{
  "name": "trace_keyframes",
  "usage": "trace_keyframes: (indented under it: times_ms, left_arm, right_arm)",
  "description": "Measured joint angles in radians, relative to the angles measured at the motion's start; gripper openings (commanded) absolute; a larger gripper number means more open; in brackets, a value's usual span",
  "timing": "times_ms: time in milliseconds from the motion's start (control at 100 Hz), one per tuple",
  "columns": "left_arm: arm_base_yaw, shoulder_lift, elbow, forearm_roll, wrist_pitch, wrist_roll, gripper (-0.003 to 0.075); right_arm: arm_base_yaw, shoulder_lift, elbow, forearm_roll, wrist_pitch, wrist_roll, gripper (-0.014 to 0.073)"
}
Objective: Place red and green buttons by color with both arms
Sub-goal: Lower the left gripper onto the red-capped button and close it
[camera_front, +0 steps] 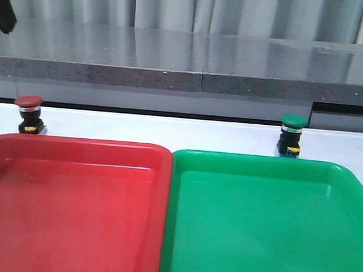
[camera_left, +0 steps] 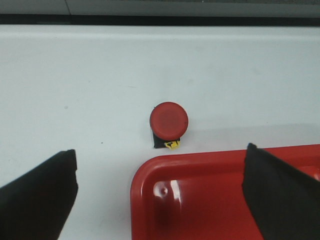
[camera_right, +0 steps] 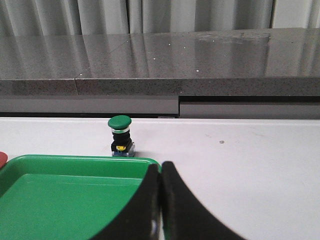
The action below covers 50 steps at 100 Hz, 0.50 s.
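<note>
A: Where's the dark red mushroom-cap button point(camera_left: 169, 120)?
B: On white table, just behind red plastic tray point(camera_left: 210, 200); left gripper point(camera_left: 160, 192) spread wide, empty
A: Green-capped button point(camera_right: 120, 131)?
B: Behind green plastic tray point(camera_right: 65, 195); right gripper point(camera_right: 161, 200) pinched closed, empty

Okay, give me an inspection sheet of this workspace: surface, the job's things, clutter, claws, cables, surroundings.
Surface: white table, a few small specks, otherwise clean.
Job's things: red button upright on the table just behind the red tray; green button upright just behind the green tray. Trays sit side by side; no button lies in either.
Clutter: nothing seen.
Claws: left claw open, above the red tray's corner with the red button ahead of it; right claw shut, fingers together, holding nothing, over the green tray's edge.
Cables: nothing seen.
Surroundings: grey stone-look counter behind the table, pale curtains beyond; a dark object at the front view's upper left corner, unclear.
</note>
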Motion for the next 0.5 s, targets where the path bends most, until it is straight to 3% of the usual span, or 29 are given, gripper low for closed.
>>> trace_keyframes:
  times_ms: [500]
  left_arm:
    - [-0.055, 0.374, -0.243, 0.0, 0.015, 0.008, 0.0627]
  right_arm:
    - [0.0, 0.0, 0.0, 0.0, 0.0, 0.0, -0.0068]
